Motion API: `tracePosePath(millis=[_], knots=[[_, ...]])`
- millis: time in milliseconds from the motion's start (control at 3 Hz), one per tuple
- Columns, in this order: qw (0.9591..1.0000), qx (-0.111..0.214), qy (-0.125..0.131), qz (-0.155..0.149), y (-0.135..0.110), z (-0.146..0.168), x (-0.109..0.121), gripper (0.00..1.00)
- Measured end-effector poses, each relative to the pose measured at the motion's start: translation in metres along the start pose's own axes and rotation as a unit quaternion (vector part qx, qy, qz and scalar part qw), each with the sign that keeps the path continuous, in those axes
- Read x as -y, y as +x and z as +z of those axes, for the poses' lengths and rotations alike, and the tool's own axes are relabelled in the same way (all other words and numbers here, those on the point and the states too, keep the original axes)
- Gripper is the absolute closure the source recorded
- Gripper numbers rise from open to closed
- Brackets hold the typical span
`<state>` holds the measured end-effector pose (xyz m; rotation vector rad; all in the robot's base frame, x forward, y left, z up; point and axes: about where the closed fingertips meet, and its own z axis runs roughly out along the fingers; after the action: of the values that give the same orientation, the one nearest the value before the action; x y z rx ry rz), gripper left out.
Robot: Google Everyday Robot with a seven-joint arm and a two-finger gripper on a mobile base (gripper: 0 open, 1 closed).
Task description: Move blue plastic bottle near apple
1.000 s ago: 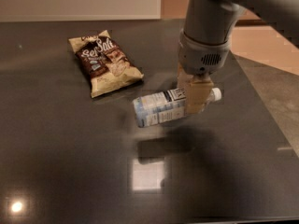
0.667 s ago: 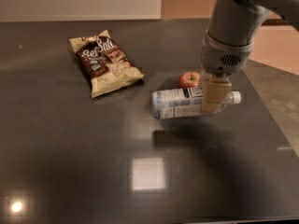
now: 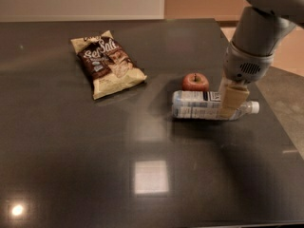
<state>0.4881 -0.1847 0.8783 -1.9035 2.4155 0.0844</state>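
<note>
The blue plastic bottle (image 3: pixel 197 104) lies on its side on the dark table, white cap pointing right. The small red apple (image 3: pixel 195 82) stands just behind it, close to its left half, with a narrow gap or light touch that I cannot tell apart. My gripper (image 3: pixel 231 101) comes down from the upper right and is opening around the bottle near its neck. One tan finger (image 3: pixel 232 101) crosses the front of the bottle. The bottle is at or just above the table surface.
A chip bag (image 3: pixel 107 63) lies flat at the back left of the table (image 3: pixel 95 165). The table's right edge (image 3: pixel 280 127) runs close to the bottle's cap. Light glare spots show on the front of the table.
My gripper has carried the bottle to the right and slightly back. The apple, hidden behind the arm at first, now shows just behind the bottle.
</note>
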Motion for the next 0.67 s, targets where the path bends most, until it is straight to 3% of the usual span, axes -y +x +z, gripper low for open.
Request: tracePosePath(millis=[333, 667], knots=[[0.9998, 0.005, 0.000, 0.018, 0.011, 0.011, 0.008, 0.59], [0.9997, 0.015, -0.007, 0.014, 0.010, 0.024, 0.010, 0.37]])
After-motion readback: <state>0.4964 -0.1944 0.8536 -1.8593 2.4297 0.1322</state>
